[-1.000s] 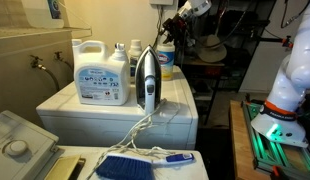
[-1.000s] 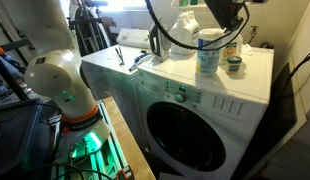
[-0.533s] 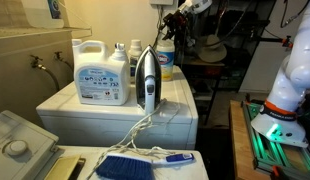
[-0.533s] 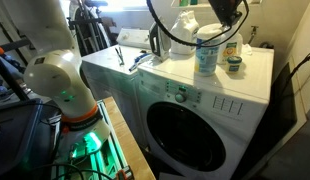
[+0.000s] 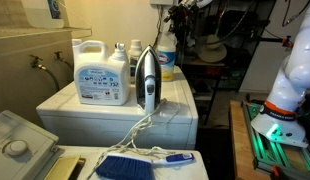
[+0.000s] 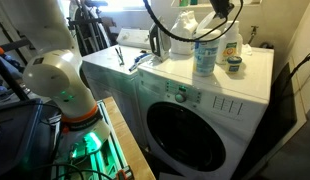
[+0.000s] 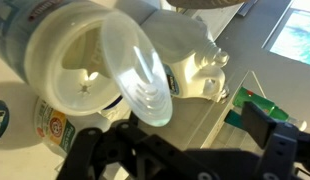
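Nearest to me lies one blue brush (image 5: 123, 166), low in front of the washing machine. On the machine's white worktop (image 5: 177, 102) stands one iron (image 5: 145, 80), upright on its heel, with its cord (image 5: 141, 127) trailing down the front edge. Just beside the iron is one big white detergent jug (image 5: 102, 72) with a blue label.

Farther back, by the rear corner, I count one round tub (image 6: 205, 55) with a clear lid, one white detergent bottle (image 6: 185, 22) close behind it, and one small jar (image 6: 233, 65) standing a little apart from the tub.

The tool (image 6: 220, 8) hangs in the air above that back corner, well clear of the worktop and touching the tub's raised lid. The tub sits below it. From the exterior views I can't quite tell whether the tool is straight over the lid or slightly off towards the jar.

In the wrist view the tub (image 7: 95, 60) fills the upper left, with the detergent jug (image 7: 195, 65) to its right. The tool (image 7: 185, 150) shows its dark fingers (image 7: 95, 150) spread wide apart with nothing between them.
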Robot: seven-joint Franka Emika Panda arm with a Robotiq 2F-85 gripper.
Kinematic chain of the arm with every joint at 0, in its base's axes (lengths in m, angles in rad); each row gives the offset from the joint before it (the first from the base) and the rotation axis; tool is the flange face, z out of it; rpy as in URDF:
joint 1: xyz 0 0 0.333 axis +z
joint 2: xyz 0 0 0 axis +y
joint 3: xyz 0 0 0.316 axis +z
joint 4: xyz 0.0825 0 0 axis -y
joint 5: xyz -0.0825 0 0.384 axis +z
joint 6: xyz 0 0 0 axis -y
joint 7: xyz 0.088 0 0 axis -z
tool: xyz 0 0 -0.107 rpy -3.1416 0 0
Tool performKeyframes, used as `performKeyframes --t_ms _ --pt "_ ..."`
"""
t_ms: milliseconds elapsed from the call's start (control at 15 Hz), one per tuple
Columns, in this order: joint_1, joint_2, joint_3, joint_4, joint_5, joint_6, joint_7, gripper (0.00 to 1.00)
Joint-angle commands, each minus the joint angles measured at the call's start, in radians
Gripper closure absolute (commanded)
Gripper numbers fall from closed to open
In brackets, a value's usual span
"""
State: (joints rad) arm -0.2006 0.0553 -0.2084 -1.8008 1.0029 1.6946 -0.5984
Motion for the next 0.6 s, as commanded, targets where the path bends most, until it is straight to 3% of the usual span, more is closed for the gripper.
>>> performKeyframes --t_ms 0,533 --pt "-0.019 -0.011 -0.005 0.01 0.006 -0.112 0.017 0.0" --pt "-0.007 -0.014 0.005 0.026 -0.042 -0.293 0.024 0.0"
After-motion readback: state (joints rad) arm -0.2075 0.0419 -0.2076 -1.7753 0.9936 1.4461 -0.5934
